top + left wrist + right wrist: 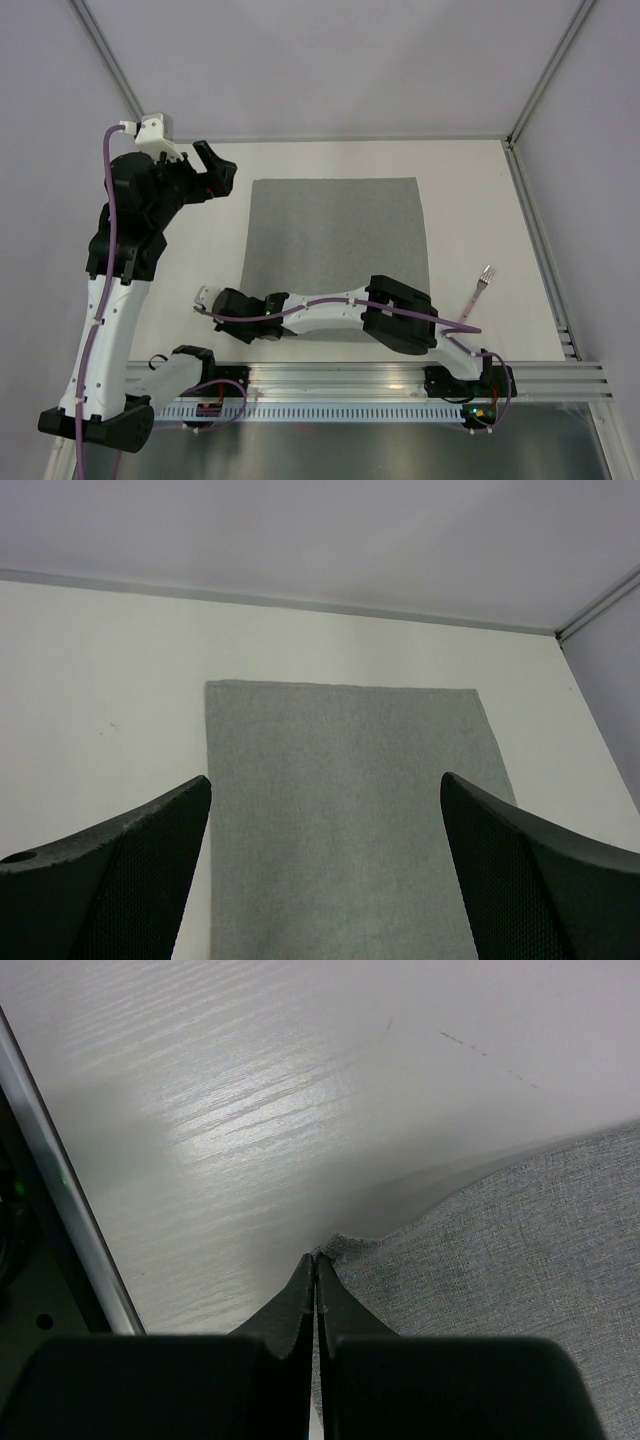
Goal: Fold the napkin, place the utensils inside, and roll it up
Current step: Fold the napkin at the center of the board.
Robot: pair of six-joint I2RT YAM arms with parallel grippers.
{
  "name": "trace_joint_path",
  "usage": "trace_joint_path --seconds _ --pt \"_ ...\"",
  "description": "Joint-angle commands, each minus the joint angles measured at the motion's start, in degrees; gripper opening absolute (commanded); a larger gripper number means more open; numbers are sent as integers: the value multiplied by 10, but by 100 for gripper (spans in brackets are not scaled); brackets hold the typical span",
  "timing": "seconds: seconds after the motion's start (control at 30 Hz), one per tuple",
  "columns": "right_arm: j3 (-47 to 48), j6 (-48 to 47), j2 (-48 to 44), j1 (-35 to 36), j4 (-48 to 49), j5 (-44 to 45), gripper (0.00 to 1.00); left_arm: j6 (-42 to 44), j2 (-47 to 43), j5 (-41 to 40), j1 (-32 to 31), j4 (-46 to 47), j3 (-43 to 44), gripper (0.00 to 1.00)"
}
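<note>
Two tools: we've pinched the right tool shut on the napkin corner for folding, left tool wide open, empty.

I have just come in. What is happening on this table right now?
The right gripper is shut on the near left corner of the grey napkin, which lies unfolded on the table. The left gripper hangs open near its far left corner, holding nothing. The fork lies to the right of the napkin, untouched.
</note>
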Motion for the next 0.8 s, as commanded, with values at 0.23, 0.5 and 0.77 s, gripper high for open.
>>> trace_joint_path --seconds 0.23,0.5,0.77 --pt "32 -13 -42 -6 -44 27 0 8 6 2 2 4 -1 100" --pt "48 -21 -98 -19 -57 8 0 6 12 7 2 13 -3 100" --pt "54 -18 -101 -41 -75 -10 3 10 8 8 3 20 -17 100"
